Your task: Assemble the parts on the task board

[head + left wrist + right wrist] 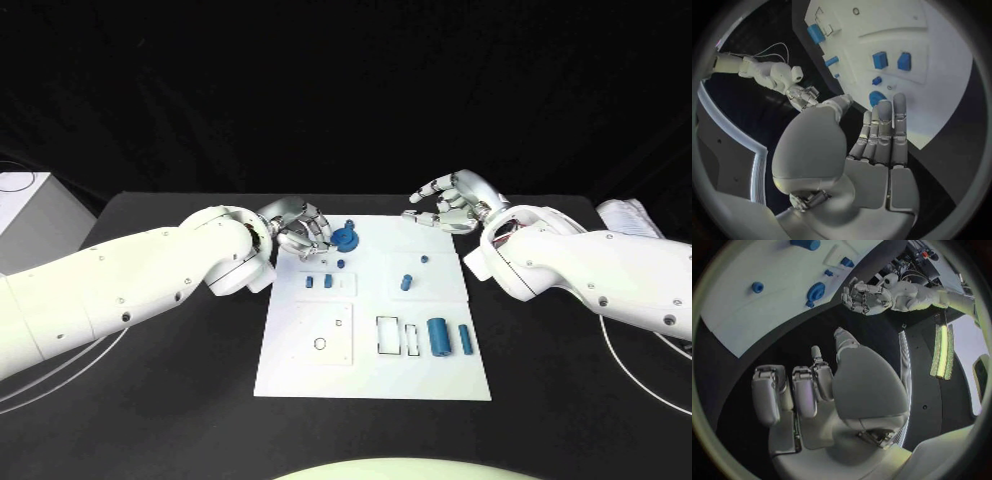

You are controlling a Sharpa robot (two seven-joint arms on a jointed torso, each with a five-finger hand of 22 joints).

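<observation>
The white task board (375, 370) lies in the middle of the black table. A round blue part (346, 238) sits at its far left corner. My left hand (300, 232) is right beside that part, holding nothing; its bent fingers (882, 125) reach to the edge of the round blue part (875, 97). My right hand (454, 205) hovers over the board's far right corner with loosely bent fingers (804, 390) and nothing in it. Two short blue blocks (319, 282) stand in the left middle. Another blue piece (407, 281) stands to their right.
A thick blue cylinder (437, 337) and a slim blue bar (464, 337) lie at the board's near right. A small ring (319, 344) lies at the near left. A white box (22, 215) stands at the table's far left.
</observation>
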